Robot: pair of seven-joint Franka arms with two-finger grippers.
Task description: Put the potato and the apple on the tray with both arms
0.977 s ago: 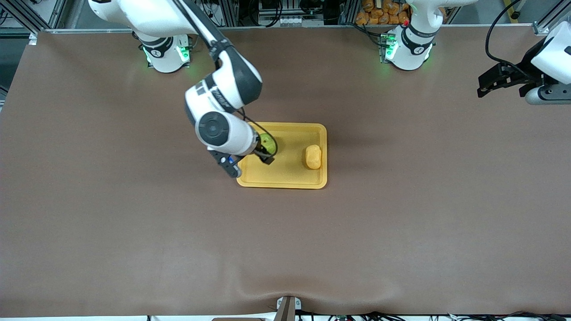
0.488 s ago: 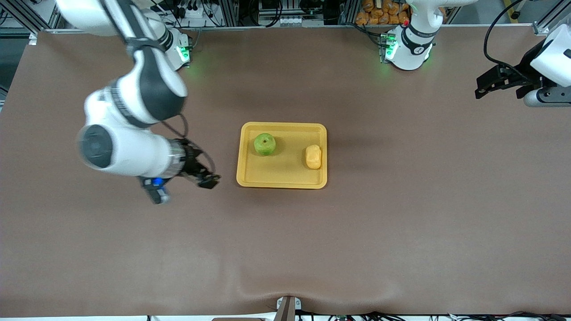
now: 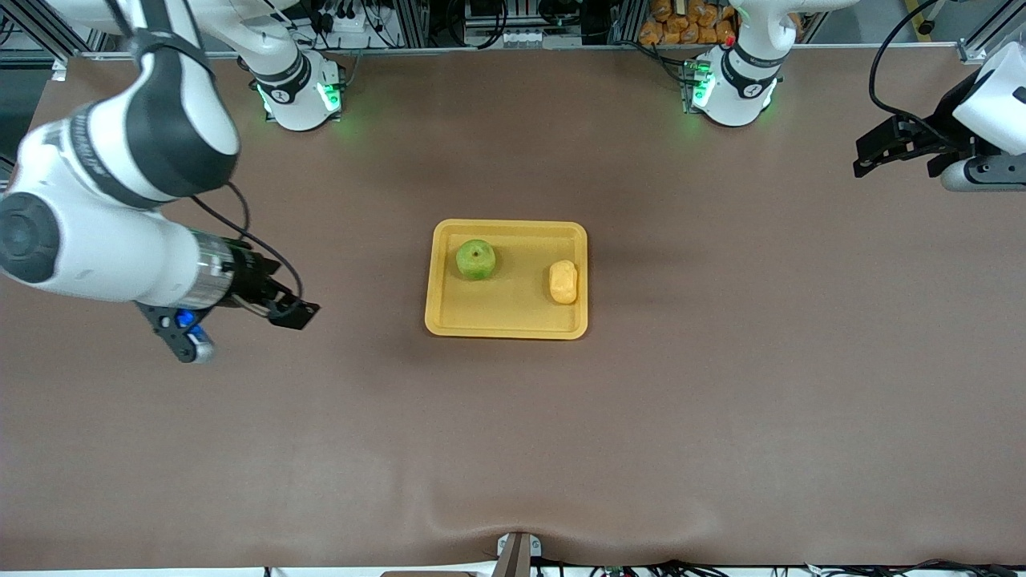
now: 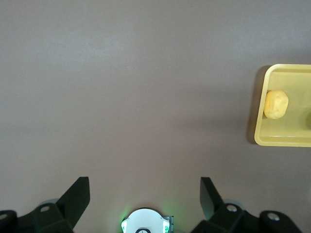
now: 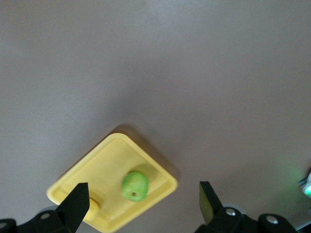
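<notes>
The yellow-orange tray [image 3: 513,314] lies mid-table. The green apple [image 3: 475,260] sits in it at the right arm's end, and the yellow potato [image 3: 563,282] sits in it at the left arm's end. My right gripper [image 3: 290,310] is open and empty, up over bare table toward the right arm's end. Its wrist view shows the tray [image 5: 104,165], the apple [image 5: 134,186] and a bit of the potato [image 5: 92,207] far below the right gripper [image 5: 142,191]. My left gripper [image 3: 878,148] waits open and empty over the left arm's end. Its wrist view [image 4: 145,199] shows the tray [image 4: 284,141] and the potato [image 4: 276,104].
The two arm bases [image 3: 296,92] [image 3: 733,88] glow green along the table edge farthest from the front camera. Orange bags [image 3: 685,20] are stacked off the table past the left base. The brown table cover has a wrinkle [image 3: 513,521] at its nearest edge.
My right gripper let go of the apple in the tray, then swung up and away toward the right arm's end of the table. The left arm barely moved.
</notes>
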